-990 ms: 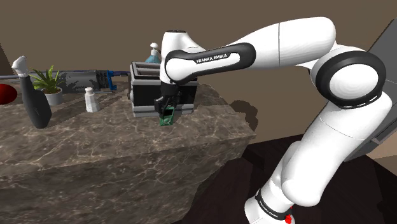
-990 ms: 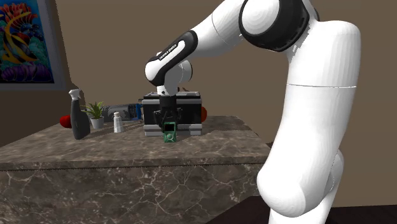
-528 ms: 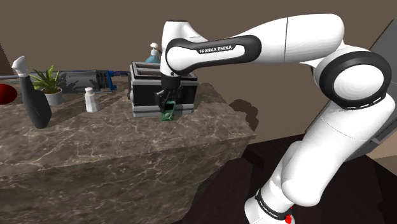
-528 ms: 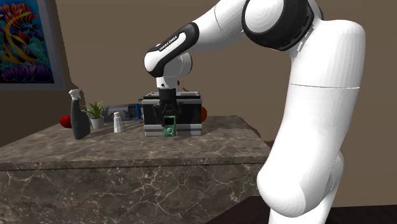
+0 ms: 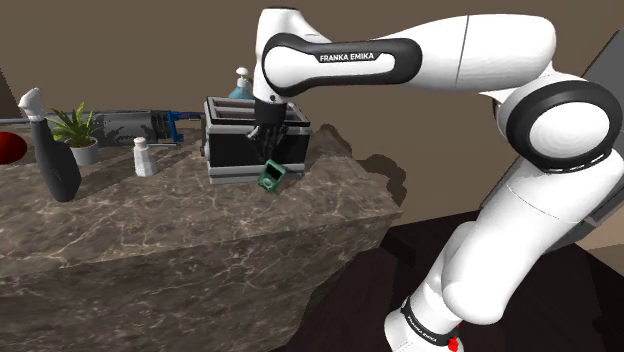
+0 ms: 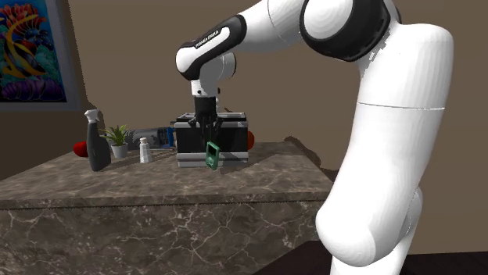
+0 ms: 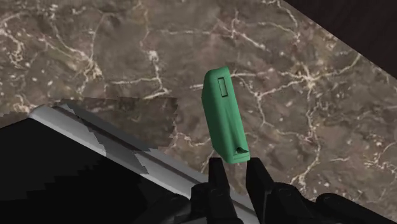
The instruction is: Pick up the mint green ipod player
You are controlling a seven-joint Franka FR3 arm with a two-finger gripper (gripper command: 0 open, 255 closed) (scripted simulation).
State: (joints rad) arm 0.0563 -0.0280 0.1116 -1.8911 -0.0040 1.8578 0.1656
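So the green music player [image 5: 271, 179] [image 6: 211, 155] [image 7: 225, 114] is pinched by one end in the tool [image 5: 267, 163] [image 6: 209, 141] [image 7: 236, 164]. The black fingers [image 7: 216, 170] are close together and clamped on that short edge, with the rest of the player sticking out past them. It hangs tilted, not straight down, and from the second exterior view it looks clear of the worktop [image 5: 150, 235] [image 6: 156, 183] [image 7: 95, 51], just in front of the black toaster [image 5: 232, 145] [image 6: 188, 141] [image 7: 57, 172]. In the wrist view the dark brown marble with pale veins sits under the player, and the toaster's silver base is right beside it.

The white arm [image 5: 400, 65] [image 6: 258, 23] comes down over the toaster from above. Further along the worktop, towards the shoulder view's left, there's a small white bottle [image 5: 144, 157] [image 6: 145, 150], a little potted plant [image 5: 75, 130] [image 6: 118, 139], a dark spray bottle [image 5: 55, 160] [image 6: 97, 144] and something red [image 5: 8, 147] [image 6: 79, 148] at the edge. A blue soap bottle [image 5: 241, 85] pokes up behind the toaster. A colourful fish picture [image 6: 31, 51] hangs on the wall in the second exterior view.
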